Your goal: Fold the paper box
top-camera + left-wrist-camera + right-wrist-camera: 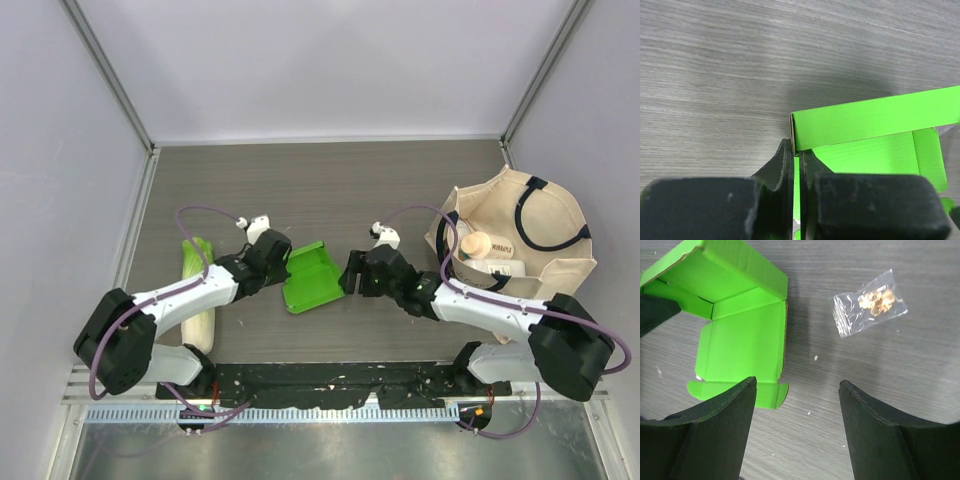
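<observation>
paper box (312, 277) sits mid-table (330, 190) between the arms. It's partly formed: long wall and a side wall upright, one panel lying flat. left gripper (797, 156) is closed, pinching the box's wall at a corner. right gripper (797, 387) has jaws wide apart, gripping nothing, at the box's right edge. clear pouch (870, 302) lies on the table near the box, small gold bits inside. beige tote bag (562, 268) stands far right, a white bottle (487, 248) with tan cap lying in it. cabbage (200, 300) lies beside the left arm.
</observation>
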Robot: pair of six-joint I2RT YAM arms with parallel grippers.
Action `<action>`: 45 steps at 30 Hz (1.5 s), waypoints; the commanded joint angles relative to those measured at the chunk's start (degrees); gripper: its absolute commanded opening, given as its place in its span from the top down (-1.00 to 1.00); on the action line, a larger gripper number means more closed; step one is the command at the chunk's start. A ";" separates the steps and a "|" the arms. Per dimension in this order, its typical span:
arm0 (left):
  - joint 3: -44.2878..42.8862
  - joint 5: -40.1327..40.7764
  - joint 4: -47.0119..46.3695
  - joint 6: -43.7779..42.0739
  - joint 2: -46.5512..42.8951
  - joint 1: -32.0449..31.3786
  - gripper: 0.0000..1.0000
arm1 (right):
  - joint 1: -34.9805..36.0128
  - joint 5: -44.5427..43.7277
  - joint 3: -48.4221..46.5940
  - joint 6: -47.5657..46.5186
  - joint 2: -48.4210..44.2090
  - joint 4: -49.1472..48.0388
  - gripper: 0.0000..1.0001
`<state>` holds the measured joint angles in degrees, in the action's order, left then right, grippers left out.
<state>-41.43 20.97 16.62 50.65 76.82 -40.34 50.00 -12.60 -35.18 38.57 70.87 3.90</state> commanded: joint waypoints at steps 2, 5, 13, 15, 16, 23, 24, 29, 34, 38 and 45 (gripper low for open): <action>-0.05 -3.83 1.66 1.64 -2.02 0.52 1.00 | -3.59 9.43 0.46 14.42 3.56 -9.43 -0.40; 0.65 -4.71 1.31 2.69 -2.72 0.52 1.00 | -3.50 14.69 0.55 19.08 8.13 -14.78 -0.30; 1.44 -7.69 1.66 0.25 -5.70 0.87 0.24 | -2.62 16.12 -0.24 24.18 12.10 -13.58 0.59; 2.75 -11.90 1.75 -4.85 -10.53 0.87 -0.27 | -3.76 16.20 -1.03 24.62 12.01 -9.90 0.71; 3.02 -13.49 2.53 -6.52 -12.98 0.87 -0.34 | -4.64 17.86 -2.16 24.37 12.62 -9.10 0.80; -0.13 -30.97 10.62 -18.65 -30.49 -1.48 -0.42 | -10.88 27.63 -11.57 16.90 15.61 4.52 0.82; -2.14 -30.99 10.62 -19.88 -30.15 -3.15 -0.47 | -11.93 28.50 -12.36 16.37 15.44 6.54 0.82; -9.17 -8.88 10.97 -30.24 -21.03 -22.10 -0.78 | -13.61 33.07 -17.64 14.78 16.84 10.77 0.82; -14.46 4.68 9.48 -40.01 -4.09 -30.84 -0.85 | -14.84 38.52 -19.14 16.27 18.87 11.56 0.81; -18.50 12.41 9.22 -42.39 3.32 -31.21 -0.81 | -14.84 39.23 -19.14 16.72 18.51 11.92 0.82; -20.79 15.05 10.01 -40.72 10.28 -31.12 -0.54 | -14.84 39.23 -19.14 17.68 18.51 12.18 0.82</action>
<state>-58.85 29.93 26.92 10.66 85.03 -71.48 35.14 25.41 -52.62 55.70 89.95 14.79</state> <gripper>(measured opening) 0.809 0.094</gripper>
